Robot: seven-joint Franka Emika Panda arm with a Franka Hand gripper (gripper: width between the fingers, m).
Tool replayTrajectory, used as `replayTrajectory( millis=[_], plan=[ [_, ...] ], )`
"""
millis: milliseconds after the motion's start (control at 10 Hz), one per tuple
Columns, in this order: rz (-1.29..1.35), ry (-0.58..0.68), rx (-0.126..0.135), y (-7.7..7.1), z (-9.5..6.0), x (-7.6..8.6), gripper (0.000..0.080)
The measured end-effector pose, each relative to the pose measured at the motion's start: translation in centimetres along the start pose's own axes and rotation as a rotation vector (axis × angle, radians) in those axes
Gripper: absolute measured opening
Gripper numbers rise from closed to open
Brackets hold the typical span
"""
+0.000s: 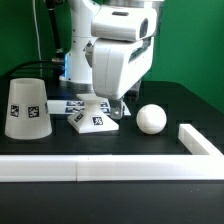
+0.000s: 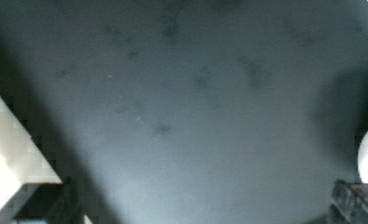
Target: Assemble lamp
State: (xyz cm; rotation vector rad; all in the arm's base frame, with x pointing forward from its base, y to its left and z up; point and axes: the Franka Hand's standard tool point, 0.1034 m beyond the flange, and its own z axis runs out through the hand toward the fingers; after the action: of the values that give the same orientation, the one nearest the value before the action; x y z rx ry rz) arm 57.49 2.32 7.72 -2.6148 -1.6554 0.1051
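With jaws spread and empty, the gripper (image 1: 118, 101) hangs low between base (image 1: 95, 120) and bulb (image 1: 151, 118), probably starting a pick that calls for centring over one part.

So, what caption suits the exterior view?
The gripper poised by the square base, shade and bulb apart on either side.

The shade (image 1: 27, 108) and base (image 1: 94, 119) are showing white with black square tags. The bulb (image 1: 151, 118) is showing plain white against the black table (image 1: 120, 143).

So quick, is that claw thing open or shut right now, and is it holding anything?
Gripper: open, jaws wide apart, holding nothing.
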Motion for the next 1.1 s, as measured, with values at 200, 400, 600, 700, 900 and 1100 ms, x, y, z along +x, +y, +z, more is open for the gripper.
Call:
replayTrajectory(
  millis=[200, 400, 600, 700, 900, 1100],
  plan=[
    [-0.001, 0.0, 0.0, 0.0, 0.0, 0.0, 0.0699],
    [-0.001, 0.0, 0.0, 0.0, 0.0, 0.0, 0.0699],
    [0.002, -0.001, 0.002, -0.1, 0.1, -0.3, 0.0699],
    [0.013, -0.001, -0.005, -0.7, 0.1, -1.6, 0.0699],
    [0.075, -0.013, 0.005, -2.9, 0.3, -4.6, 0.0699],
    [0.21, -0.018, 0.005, -4.2, 0.5, -5.9, 0.0699]
  ],
)
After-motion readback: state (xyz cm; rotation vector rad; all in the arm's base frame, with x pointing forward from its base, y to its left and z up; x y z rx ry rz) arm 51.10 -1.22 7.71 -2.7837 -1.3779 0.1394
